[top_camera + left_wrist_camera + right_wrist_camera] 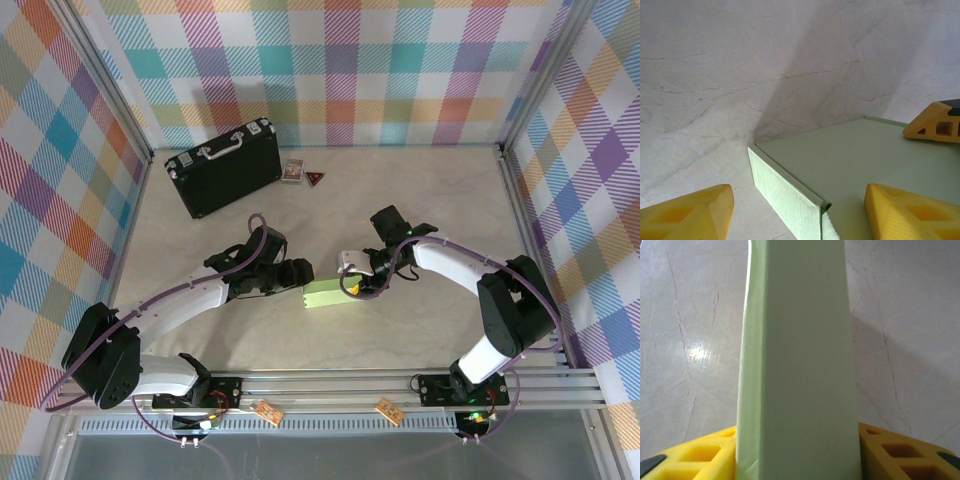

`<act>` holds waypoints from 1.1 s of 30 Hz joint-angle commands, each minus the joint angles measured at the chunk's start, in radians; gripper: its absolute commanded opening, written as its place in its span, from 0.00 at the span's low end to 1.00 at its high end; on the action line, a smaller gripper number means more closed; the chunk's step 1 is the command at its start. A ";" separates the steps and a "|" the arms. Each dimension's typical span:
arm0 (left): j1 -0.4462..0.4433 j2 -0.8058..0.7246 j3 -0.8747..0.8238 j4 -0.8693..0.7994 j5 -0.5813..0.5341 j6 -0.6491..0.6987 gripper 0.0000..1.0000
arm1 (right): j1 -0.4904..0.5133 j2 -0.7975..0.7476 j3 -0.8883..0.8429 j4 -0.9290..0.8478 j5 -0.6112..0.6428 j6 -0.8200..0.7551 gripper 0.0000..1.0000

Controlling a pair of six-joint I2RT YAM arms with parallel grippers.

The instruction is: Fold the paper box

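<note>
I see the paper box, pale green, folded to a small shallow block, lying flat mid-table.

Box: thin pale-green card, matt, smooth faces, slightly fibrous at the cut edge.
Desk: marble-look top, smooth, faint sheen with one glare spot.
Left pincer, right pincer: fingers of yellow plastic, matt, moulded with open cells.
Arms: glossy white shells, black joints.
Case, far left: hard black shell, bright metal corners and handle.
Walls: plaid, matt.
</note>
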 commanded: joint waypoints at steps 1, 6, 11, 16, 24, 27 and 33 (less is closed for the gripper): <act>0.001 0.015 -0.005 -0.010 0.016 -0.009 0.69 | -0.010 -0.050 0.010 0.023 -0.056 0.057 0.58; 0.001 0.033 -0.006 0.000 0.013 -0.009 0.67 | -0.026 -0.098 -0.005 0.055 -0.101 0.079 0.72; 0.001 0.043 -0.004 0.004 0.016 -0.007 0.67 | -0.039 -0.112 -0.005 0.066 -0.152 0.104 0.81; 0.002 0.044 0.000 0.000 0.015 -0.004 0.67 | -0.090 -0.161 -0.013 0.142 -0.253 0.231 0.82; 0.001 0.060 0.005 -0.002 0.013 0.006 0.67 | -0.161 -0.298 -0.088 0.464 -0.250 0.610 0.86; 0.001 0.069 0.010 0.003 0.020 0.006 0.67 | -0.170 -0.315 -0.103 0.559 -0.106 0.843 0.84; 0.001 0.068 0.013 -0.007 0.016 0.016 0.67 | -0.172 -0.368 -0.122 0.480 -0.006 1.111 0.71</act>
